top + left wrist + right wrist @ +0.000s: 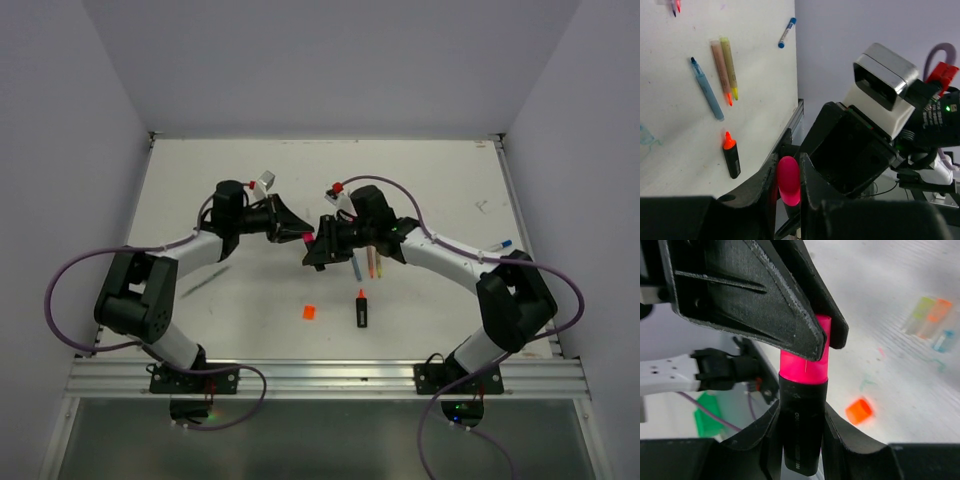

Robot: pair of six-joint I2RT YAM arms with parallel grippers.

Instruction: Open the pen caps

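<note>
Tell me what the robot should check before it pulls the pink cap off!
1. Left pincer shut on the pink cap: ok.
2. Right pincer shut on the black highlighter body: ok.
3. Cap and body in one straight line for pulling: ok.
4. Highlighter held up off the table: ok.
5. Loose orange cap and open orange highlighter lie apart from both pincers: ok.
6. Grip tight enough not to slip: cannot tell.

white table (240,300) | loose orange cap (309,311) | orange-tipped black highlighter (361,310) | three thin pens (372,264) | blue-capped pen (500,245)
</note>
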